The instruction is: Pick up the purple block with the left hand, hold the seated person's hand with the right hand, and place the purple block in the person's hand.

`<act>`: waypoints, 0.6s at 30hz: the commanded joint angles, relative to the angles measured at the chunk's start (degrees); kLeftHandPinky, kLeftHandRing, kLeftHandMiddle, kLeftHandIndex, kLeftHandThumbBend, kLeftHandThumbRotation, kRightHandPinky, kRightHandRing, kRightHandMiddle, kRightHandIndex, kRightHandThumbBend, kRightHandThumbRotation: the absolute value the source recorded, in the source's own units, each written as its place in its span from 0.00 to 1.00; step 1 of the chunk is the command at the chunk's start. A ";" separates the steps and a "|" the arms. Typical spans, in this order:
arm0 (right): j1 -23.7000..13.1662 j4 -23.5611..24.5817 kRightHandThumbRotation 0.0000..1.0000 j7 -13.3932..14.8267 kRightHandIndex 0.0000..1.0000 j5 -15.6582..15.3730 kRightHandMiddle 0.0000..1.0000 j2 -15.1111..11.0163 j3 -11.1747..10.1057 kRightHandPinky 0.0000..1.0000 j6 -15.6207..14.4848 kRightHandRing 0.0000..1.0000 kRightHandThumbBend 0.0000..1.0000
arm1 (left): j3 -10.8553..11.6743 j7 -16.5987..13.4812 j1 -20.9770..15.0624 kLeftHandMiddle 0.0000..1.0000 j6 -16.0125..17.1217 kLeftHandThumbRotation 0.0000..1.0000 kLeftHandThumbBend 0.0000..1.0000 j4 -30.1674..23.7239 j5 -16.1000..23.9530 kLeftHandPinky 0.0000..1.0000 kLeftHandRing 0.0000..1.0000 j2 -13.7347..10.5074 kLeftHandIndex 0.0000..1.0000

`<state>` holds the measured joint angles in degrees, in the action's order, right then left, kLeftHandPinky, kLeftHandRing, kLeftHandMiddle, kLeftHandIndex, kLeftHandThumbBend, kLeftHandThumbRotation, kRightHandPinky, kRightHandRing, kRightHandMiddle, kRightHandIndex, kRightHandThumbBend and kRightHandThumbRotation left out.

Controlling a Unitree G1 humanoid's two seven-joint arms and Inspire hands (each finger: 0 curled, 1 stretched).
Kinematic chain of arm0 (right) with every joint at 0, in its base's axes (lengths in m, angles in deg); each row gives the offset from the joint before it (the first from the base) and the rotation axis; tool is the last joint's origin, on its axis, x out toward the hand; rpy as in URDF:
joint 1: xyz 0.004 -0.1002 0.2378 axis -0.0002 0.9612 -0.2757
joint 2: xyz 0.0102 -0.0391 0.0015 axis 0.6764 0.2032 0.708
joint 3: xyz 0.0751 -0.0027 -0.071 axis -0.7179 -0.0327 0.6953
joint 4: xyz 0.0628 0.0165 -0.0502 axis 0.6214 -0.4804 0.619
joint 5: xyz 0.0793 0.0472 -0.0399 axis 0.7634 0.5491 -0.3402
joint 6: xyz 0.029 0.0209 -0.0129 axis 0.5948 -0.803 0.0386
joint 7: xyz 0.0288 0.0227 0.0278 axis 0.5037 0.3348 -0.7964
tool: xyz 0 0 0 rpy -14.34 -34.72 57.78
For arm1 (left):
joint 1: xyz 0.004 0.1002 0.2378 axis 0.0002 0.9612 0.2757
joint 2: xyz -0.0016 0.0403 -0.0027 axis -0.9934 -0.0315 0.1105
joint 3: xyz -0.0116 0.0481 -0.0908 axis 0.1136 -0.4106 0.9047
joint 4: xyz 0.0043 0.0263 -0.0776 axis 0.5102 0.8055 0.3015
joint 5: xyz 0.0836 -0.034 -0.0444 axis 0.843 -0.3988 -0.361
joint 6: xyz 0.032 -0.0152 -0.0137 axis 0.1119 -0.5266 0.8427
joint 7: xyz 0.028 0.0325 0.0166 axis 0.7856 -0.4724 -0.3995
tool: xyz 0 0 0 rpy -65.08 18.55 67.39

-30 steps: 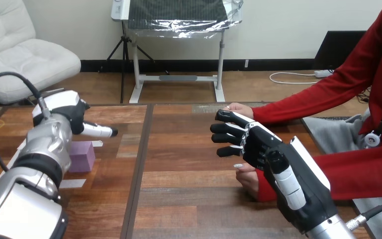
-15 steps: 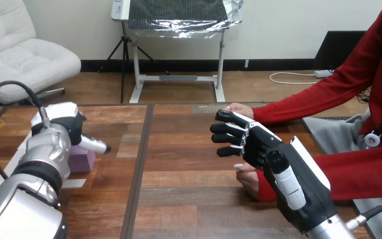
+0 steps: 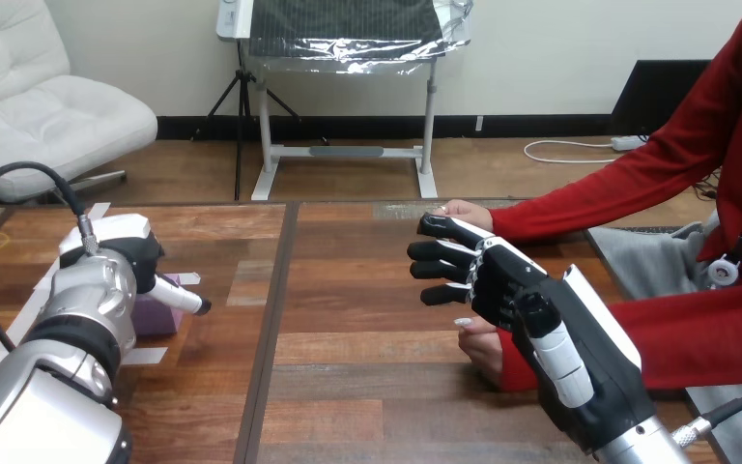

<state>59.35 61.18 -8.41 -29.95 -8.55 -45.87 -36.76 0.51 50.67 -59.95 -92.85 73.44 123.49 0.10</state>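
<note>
**Left arm.** The silver forearm (image 3: 53,382) enters from the 7 o'clock corner and runs toward 1 o'clock.

**Left hand.** The left hand (image 3: 121,253) is low over the left part of the table (image 3: 367,387), back toward the camera. From this angle it cannot be told whether it is open or closed, or whether it grips anything.

**Block.** The purple block (image 3: 159,317) rests on the table at 5 o'clock of the left hand, just beside it. The hand covers the block's left part. Contact between the two cannot be confirmed. A strip of white tape (image 3: 142,356) lies on the table at 6 o'clock of the block.

**Right hand.** The right hand (image 3: 502,285) is raised above the right half of the table, well apart from the block. It is wide open. Its fingers (image 3: 444,249) are nearly straight, spread and aimed toward 9 o'clock. It has hold of nothing.

**Person's hands.**
- The upper hand (image 3: 462,209) rests on the table at 12 o'clock of the robot's fingertips, partly behind them.
- The lower hand (image 3: 483,346) is at 6 o'clock of the right hand, partly hidden by it.

Contact between the right hand and either of the person's hands cannot be determined. No robot finger is curled round them.
</note>
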 commanded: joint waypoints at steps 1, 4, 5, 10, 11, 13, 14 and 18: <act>-1.79 2.36 1.00 0.41 0.86 0.01 0.82 -0.43 -0.87 0.73 1.31 0.80 0.90 | -0.63 0.07 -1.64 0.90 -0.43 0.48 0.73 -0.31 0.54 0.73 0.85 -0.30 0.89; -1.82 2.26 1.00 0.25 0.86 0.25 0.82 -0.40 -0.86 0.73 1.37 0.80 0.90 | -1.19 0.13 -1.48 0.90 -0.48 0.49 0.73 -0.27 1.08 0.71 0.85 -0.30 0.89; -1.82 2.24 1.00 0.18 0.86 0.36 0.82 -0.41 -0.85 0.73 1.37 0.80 0.90 | -1.24 0.08 -1.40 0.90 -0.38 0.50 0.73 -0.28 1.12 0.73 0.86 -0.32 0.89; -1.82 2.37 1.00 0.06 0.86 0.57 0.82 -0.48 -0.84 0.73 1.14 0.80 0.90 | -1.87 0.00 -1.08 0.91 0.01 0.51 0.71 -0.25 1.51 0.77 0.87 -0.41 0.90; -1.80 2.41 1.00 0.10 0.86 0.54 0.82 -0.48 -0.85 0.73 1.11 0.80 0.90 | -2.04 -0.02 -1.02 0.91 0.08 0.52 0.71 -0.22 1.61 0.77 0.87 -0.42 0.90; -1.79 2.47 1.00 0.16 0.86 0.40 0.82 -0.51 -0.87 0.73 1.12 0.80 0.90 | -2.17 -0.10 -0.92 0.91 0.09 0.52 0.71 -0.17 1.65 0.78 0.88 -0.40 0.90; -1.79 2.48 1.00 0.18 0.86 0.33 0.82 -0.54 -0.87 0.73 1.15 0.80 0.90 | -2.14 -0.13 -0.88 0.91 0.04 0.53 0.70 -0.16 1.61 0.79 0.88 -0.38 0.90; -1.69 2.52 1.00 0.09 0.86 0.43 0.82 -0.56 -0.90 0.73 1.31 0.80 0.90 | -1.91 -0.36 -0.70 0.91 -0.11 0.53 0.70 -0.18 1.34 0.81 0.89 -0.27 0.90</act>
<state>59.35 61.18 -8.41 -29.93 -8.55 -45.87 -36.73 -0.92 50.96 -59.59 -93.15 73.45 124.38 0.12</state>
